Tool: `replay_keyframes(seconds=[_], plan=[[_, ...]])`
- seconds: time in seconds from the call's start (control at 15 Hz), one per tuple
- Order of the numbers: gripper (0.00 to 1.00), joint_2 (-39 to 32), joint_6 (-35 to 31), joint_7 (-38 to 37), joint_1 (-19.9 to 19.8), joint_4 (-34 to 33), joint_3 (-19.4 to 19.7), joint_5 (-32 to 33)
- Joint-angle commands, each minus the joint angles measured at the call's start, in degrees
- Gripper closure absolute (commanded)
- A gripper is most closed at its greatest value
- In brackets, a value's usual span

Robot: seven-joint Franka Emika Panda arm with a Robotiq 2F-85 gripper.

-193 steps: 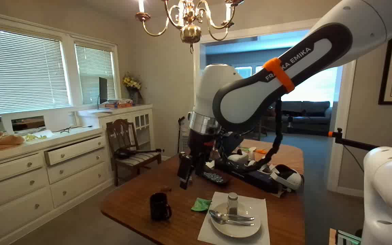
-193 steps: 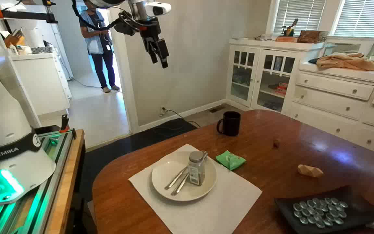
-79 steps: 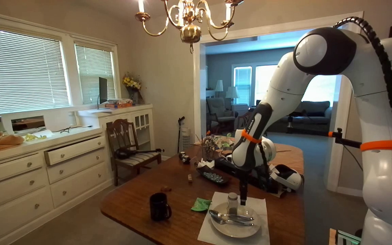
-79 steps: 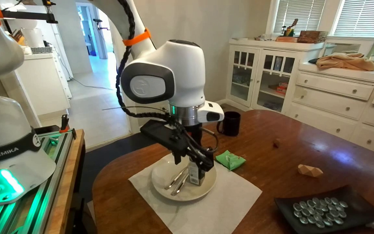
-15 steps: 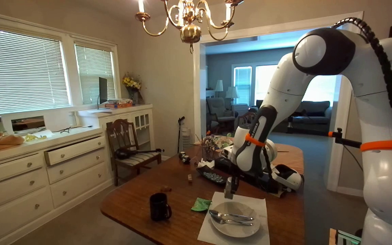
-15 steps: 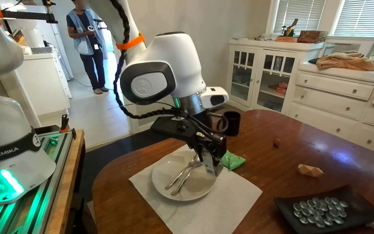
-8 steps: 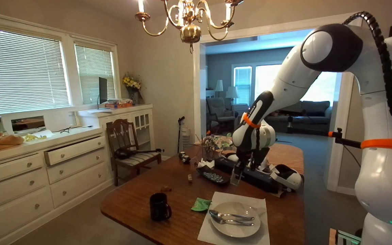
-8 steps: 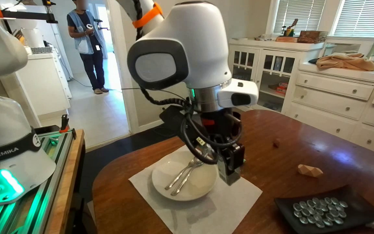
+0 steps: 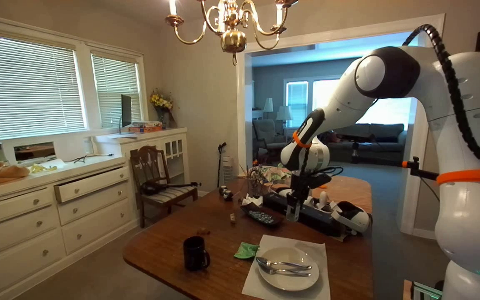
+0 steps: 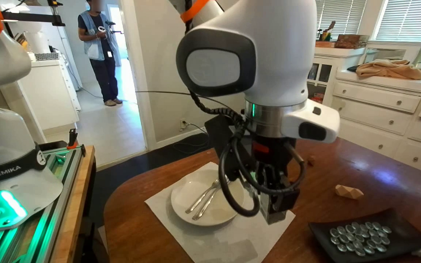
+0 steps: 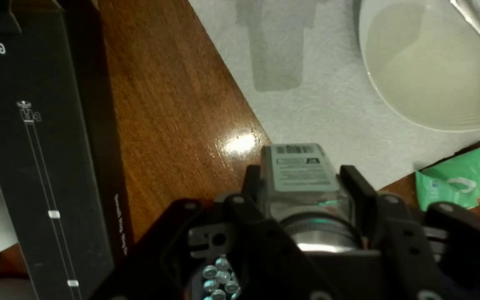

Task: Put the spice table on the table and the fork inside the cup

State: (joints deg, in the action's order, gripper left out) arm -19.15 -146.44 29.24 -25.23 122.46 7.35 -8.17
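L to R, clock read off the plate (image 9: 290,282) in an exterior view: a white cabinet (image 9: 19,208) stands well out btwn 9 & 10 o'clock, one drawer (image 9: 94,181) pulled part-way out. A chair (image 9: 171,196) sits at 10, also well apart. The task's mug (image 9: 194,253), black & upright on the brown table (image 9: 161,246), is at 9, handle twd 3. A green packet (image 9: 246,251) lies at 10, just beside the paper (image 9: 254,287) under the plate; a black tray (image 9: 275,223) w/ glass beads (image 9: 261,216) rests farther off at 11. On the plate, a spoon (image 9: 263,261) & the fork (image 9: 292,273) lie side by side, handles twd 3, the fork on the 6 o'clock side, its tines too small to make out. At 12, up in the air over the table, the gripper (image 11: 304,179) has hold of the jar (image 11: 308,199), jaws part-closed w/ a pad on each side of it. In the wrist view the jar's cap end is twd the gripper, its bottom end away. Behind the jar, a long black box (image 9: 321,225) lies at 1 & a white-&-black headset (image 9: 354,214) at 2, near the box's end. The robot's arm (image 9: 448,141) reaches in from 2.
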Motion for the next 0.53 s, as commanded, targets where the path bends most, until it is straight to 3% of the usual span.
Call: replay_keyframes(seconds=[0.0, 0.47], plan=[[0.75, -6.5, 0.5, -6.4, 1.9, -4.8, 1.8, 1.5], [0.75, -14.6, 0.6, -12.6, 2.0, -10.5, 1.9, 1.8]])
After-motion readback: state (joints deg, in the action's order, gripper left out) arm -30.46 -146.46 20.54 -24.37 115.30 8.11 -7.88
